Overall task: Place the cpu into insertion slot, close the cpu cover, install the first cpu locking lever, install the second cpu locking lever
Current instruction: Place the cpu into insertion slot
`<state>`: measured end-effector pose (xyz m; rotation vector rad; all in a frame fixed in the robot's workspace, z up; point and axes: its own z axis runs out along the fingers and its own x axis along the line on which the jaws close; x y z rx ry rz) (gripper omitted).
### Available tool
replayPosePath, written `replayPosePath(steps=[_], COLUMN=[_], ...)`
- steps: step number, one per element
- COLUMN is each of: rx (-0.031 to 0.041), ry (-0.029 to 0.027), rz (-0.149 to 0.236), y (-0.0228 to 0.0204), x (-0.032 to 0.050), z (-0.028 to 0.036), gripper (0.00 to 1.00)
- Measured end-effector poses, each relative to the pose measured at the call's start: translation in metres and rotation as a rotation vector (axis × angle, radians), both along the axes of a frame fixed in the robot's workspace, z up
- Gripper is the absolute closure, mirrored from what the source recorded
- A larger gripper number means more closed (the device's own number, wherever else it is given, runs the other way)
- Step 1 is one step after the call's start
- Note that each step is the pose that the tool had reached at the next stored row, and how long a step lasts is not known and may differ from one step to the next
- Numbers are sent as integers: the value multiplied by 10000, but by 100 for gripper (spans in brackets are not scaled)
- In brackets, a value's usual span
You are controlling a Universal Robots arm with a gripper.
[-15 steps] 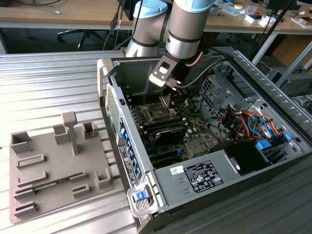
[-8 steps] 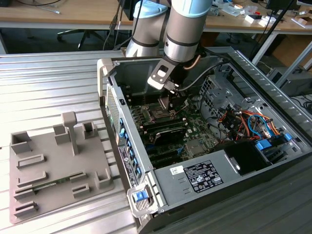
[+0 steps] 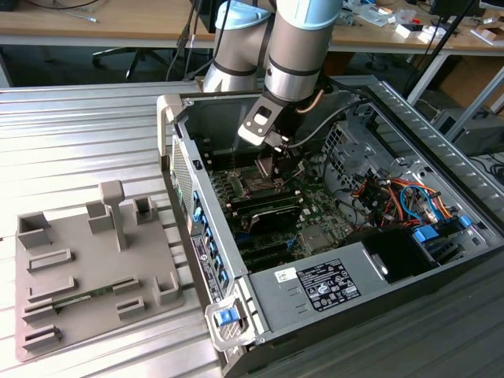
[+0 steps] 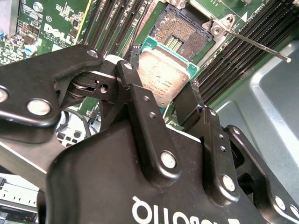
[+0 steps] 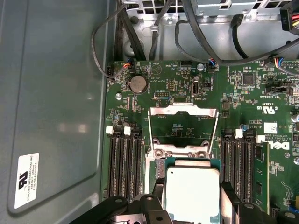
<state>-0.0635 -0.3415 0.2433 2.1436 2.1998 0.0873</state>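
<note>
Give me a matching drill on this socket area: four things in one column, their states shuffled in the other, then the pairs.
Things:
1. silvery-grey square cpu chip
2. square black insertion slot
3. thin shiny metal cpu cover frame
4. thin metal lever rod

States:
A. swung open
B. bare, contacts exposed
C. gripped in the black hand
D. sticking out free over the long black memory slots

Pairs: 1-C, 2-B, 3-A, 4-D
</note>
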Motion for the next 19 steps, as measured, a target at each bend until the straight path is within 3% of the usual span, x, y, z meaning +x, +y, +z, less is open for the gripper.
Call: replayPosePath(steps=[19], rx=[2], ry=[-1], rz=[-1], y=[3], x=[-9], z=[-43], gripper=[45])
